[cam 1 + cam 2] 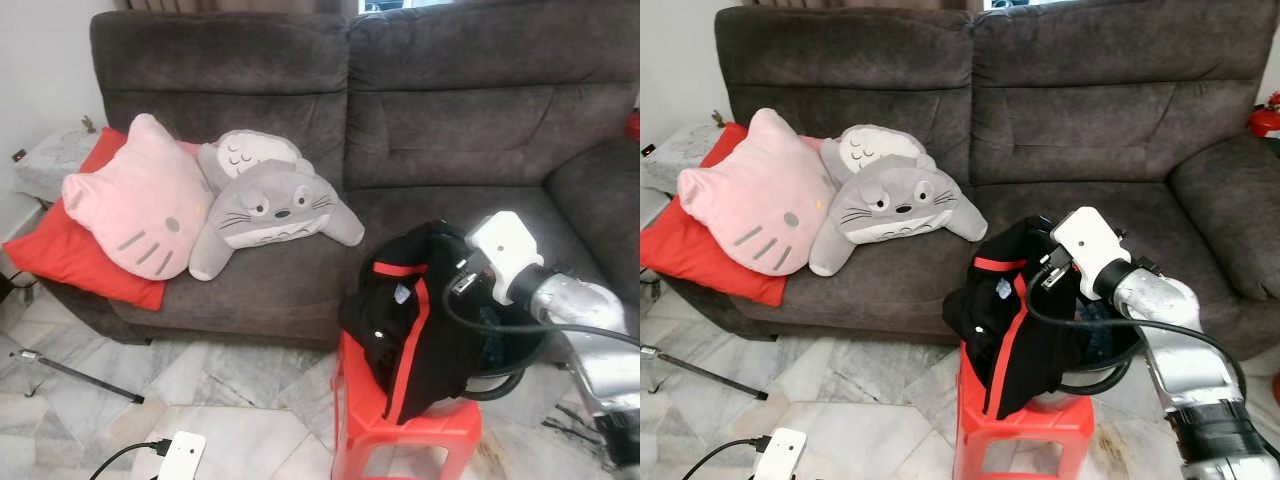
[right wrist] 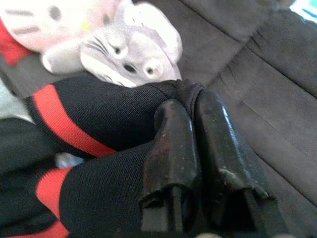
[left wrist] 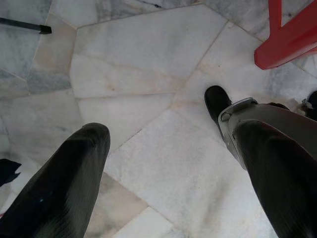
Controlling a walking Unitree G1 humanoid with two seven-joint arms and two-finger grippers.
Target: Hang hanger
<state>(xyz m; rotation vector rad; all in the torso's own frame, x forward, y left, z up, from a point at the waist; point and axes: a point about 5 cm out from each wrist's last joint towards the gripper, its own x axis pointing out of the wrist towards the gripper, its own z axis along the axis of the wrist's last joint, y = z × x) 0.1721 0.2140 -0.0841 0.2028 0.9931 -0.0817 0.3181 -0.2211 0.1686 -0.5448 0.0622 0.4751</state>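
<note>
A black garment with red stripes (image 1: pixel 410 320) hangs from my right gripper over a red plastic stool (image 1: pixel 440 435) in front of the sofa. My right arm (image 1: pixel 1160 310) reaches to the garment from the right. In the right wrist view my right gripper (image 2: pixel 190 101) is shut, pinching a bunched fold of the black garment (image 2: pixel 99 129) at its top edge. I cannot make out a hanger; the cloth covers whatever lies under it. My left gripper (image 3: pixel 163 119) hangs low over the marble floor, fingers (image 3: pixel 74 168) spread open and holding nothing, near a stool leg (image 3: pixel 287 39).
A dark grey sofa (image 1: pixel 450 120) stands right behind the stool. On its left seat lie a pink cat cushion (image 1: pixel 135 200), a grey plush (image 1: pixel 275 210) and a red cushion (image 1: pixel 70 255). A white device with a cable (image 1: pixel 178 458) and a black rod (image 1: pixel 85 380) lie on the floor.
</note>
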